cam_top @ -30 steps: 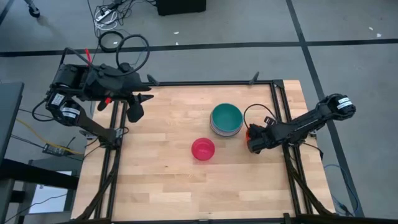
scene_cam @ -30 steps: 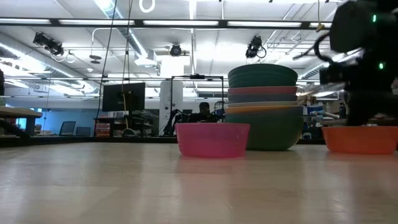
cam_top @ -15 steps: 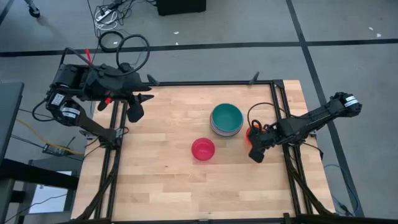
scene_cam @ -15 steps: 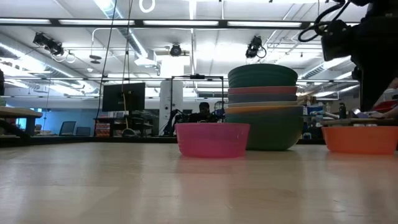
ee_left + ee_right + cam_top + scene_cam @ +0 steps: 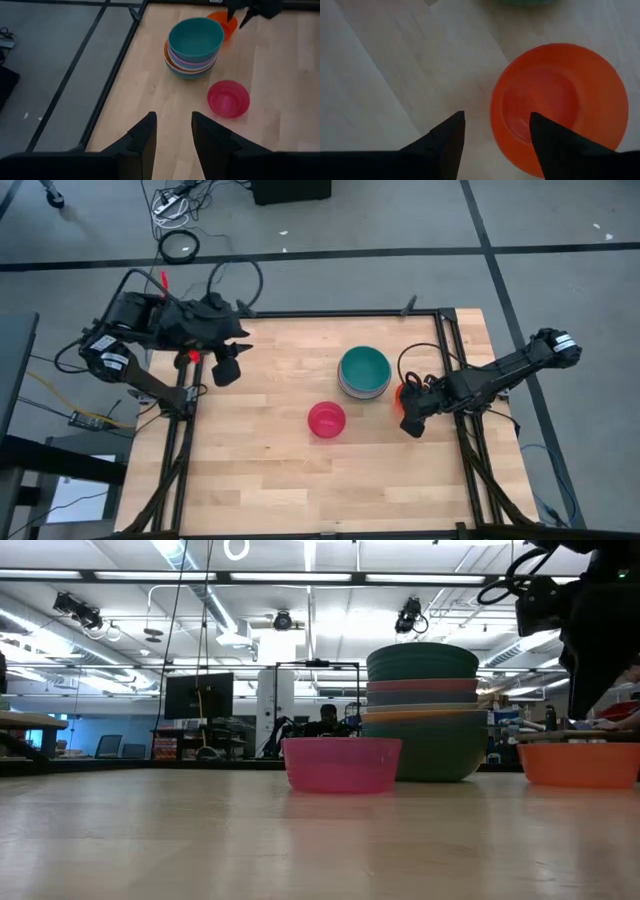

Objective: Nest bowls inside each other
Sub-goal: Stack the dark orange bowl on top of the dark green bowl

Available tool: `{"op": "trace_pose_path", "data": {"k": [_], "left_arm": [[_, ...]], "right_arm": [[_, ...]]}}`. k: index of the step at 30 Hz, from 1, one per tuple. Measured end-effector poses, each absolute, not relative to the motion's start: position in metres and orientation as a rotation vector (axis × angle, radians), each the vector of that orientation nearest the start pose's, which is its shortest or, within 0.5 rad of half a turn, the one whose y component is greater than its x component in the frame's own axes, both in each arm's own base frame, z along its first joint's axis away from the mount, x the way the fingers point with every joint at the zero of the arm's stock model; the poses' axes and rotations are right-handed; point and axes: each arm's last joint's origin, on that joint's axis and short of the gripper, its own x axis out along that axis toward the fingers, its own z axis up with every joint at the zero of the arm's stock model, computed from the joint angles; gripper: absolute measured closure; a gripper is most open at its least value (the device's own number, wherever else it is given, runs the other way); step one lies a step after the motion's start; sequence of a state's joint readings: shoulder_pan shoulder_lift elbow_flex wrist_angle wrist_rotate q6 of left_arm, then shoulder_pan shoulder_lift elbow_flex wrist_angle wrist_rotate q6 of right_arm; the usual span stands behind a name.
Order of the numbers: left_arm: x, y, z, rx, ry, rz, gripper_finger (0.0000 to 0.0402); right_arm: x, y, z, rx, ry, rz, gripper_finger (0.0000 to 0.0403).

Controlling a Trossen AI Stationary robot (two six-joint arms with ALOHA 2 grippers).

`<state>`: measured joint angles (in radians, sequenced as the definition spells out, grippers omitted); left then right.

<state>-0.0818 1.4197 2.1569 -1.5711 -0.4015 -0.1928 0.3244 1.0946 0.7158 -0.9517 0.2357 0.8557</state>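
A stack of several nested bowls (image 5: 364, 372), teal on top, stands on the wooden table right of its middle. A pink bowl (image 5: 326, 419) rests on its base near the stack, toward the front. A small orange bowl (image 5: 560, 107) sits on the table just right of the stack. My right gripper (image 5: 495, 135) hovers open above the orange bowl's near-left rim, pointing steeply down, touching nothing. My left gripper (image 5: 175, 132) stands open and high over the table's far left corner (image 5: 228, 368), with nothing between its fingers.
The table's black frame rail (image 5: 447, 360) runs close behind the orange bowl on the right. Bare wood (image 5: 260, 470) lies left of and in front of the pink bowl. In the low view the room with desks and screens shows beyond the table.
My right gripper has risen off the orange bowl and tipped, letting go of it; the bowl stays on the table beside the stack. My left gripper has come a little down and toward the table's middle, still open.
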Motion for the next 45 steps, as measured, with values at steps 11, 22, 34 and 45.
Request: {"op": "trace_pose_path", "data": {"k": [11, 22, 34, 45], "left_arm": [[0.187, -0.003, 0.501, 0.013, 0.786, 0.405, 0.0270], [0.187, -0.003, 0.501, 0.013, 0.786, 0.405, 0.0270], [0.187, -0.003, 0.501, 0.013, 0.787, 0.405, 0.0270], [0.187, -0.003, 0.501, 0.009, 0.786, 0.407, 0.0270]], "right_arm": [[0.178, 0.052, 0.191, 0.259, 1.275, -0.494, 0.0202], [0.193, 0.055, 0.167, 0.179, 1.333, -0.554, 0.0201], [0.203, 0.045, 0.142, 0.130, 1.457, -0.620, 0.0365], [0.181, 0.048, 0.170, 0.199, 1.424, -0.645, 0.0401]]}}
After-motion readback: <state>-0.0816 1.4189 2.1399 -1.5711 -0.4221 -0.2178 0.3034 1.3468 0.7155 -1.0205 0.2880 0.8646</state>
